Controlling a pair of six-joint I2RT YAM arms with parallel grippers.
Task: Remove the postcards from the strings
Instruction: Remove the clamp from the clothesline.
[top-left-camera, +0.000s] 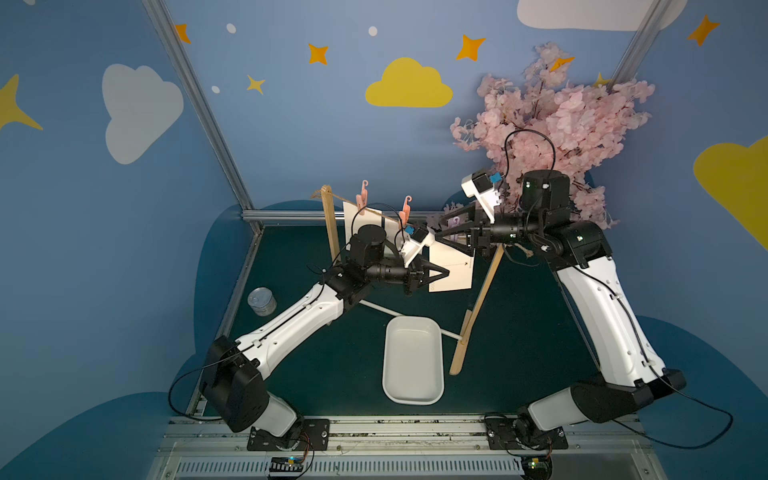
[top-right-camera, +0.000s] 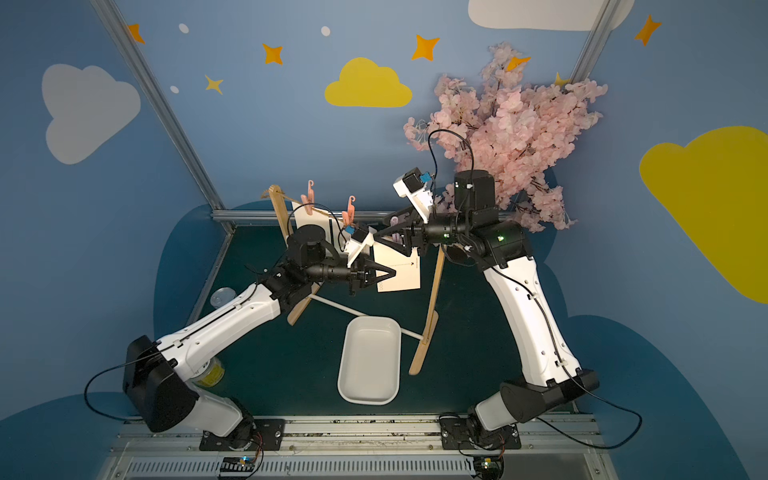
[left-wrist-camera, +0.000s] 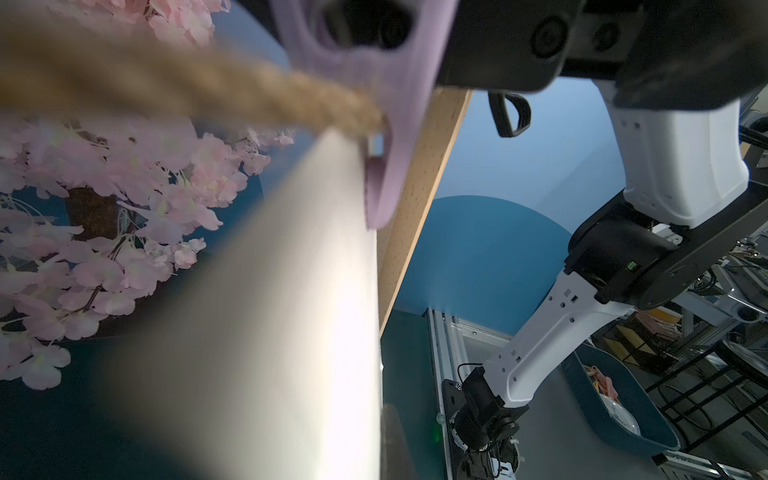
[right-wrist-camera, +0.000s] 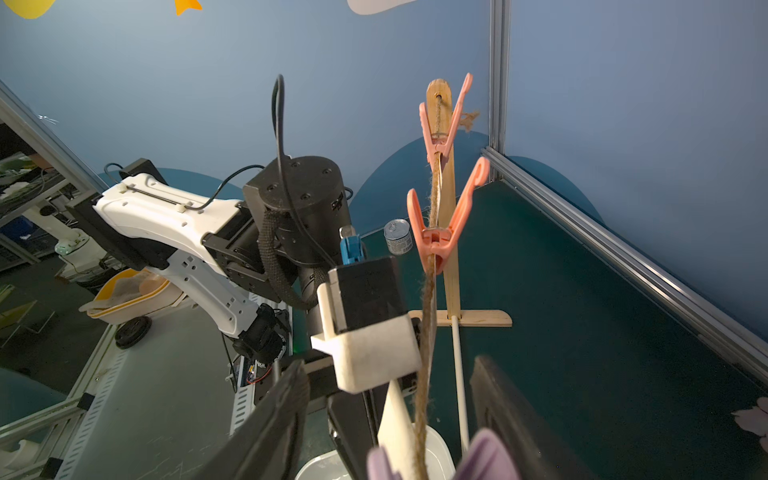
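My left jaws clamp the card (top-left-camera: 457, 274) low down; it hangs pegged to the string (right-wrist-camera: 426, 316) by the right post (top-left-camera: 486, 282). My right jaws stand apart astride the purple peg (left-wrist-camera: 401, 137) (I'd pinch its handles squarely, then ease the card down).

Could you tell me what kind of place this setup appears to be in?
Probably a decorated robot test booth in a lab: aluminium frame posts, cloud-and-star wall panels, and cluttered racks outside it.
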